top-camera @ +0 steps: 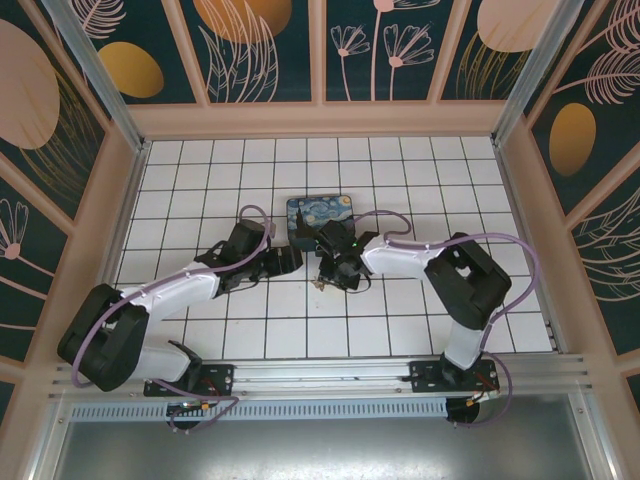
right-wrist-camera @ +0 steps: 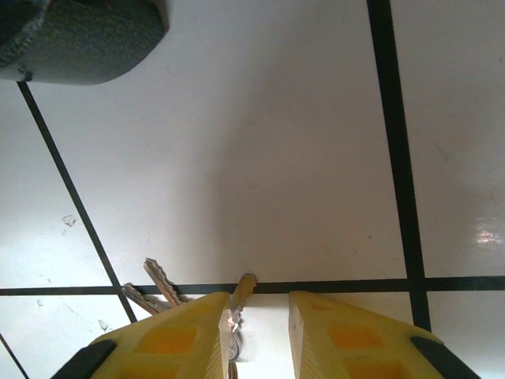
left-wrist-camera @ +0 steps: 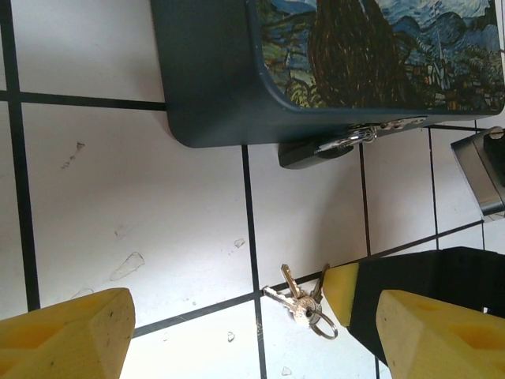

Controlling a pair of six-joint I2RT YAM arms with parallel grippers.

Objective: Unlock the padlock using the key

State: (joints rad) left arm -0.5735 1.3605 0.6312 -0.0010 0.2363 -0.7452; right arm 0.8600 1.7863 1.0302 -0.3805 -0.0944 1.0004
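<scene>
From above, the blue painted tin box (top-camera: pixel 318 214) sits mid-surface (top-camera: pixel 200 180), which is white and ruled with a black grid. The left gripper (top-camera: pixel 288 262) lies just beside the box's near corner. The right gripper (top-camera: pixel 338 268) covers the box's front edge, so I cannot pick out the padlock here. The keys (top-camera: pixel 322 284) are a tiny glinting speck under that gripper.

On the left wrist view, my left gripper (left-wrist-camera: pixel 252 339) has its jaws wide apart, with the keys in view between the blocky yellow fingertips (left-wrist-camera: pixel 71 335). The box has a matte dark side, a rounded corner and a swirly lid. The padlock (left-wrist-camera: pixel 309 153) is squat and dark, tucked in shadow under the box's edge below a shiny hasp (left-wrist-camera: pixel 359 134). I cannot separate its shackle. The slender silver keys (left-wrist-camera: pixel 302 302) fan from a small ring, apart from the padlock.

On the right wrist view, the right gripper (right-wrist-camera: pixel 259 332) has its jaws narrowly apart. One of the keys (right-wrist-camera: pixel 244 289) leans on the inner face of the finger at picture left, clear of the other finger. Its lower end is cut off. A dark rounded shape (right-wrist-camera: pixel 79 39) is cropped at the top, and I cannot tell what it is.
</scene>
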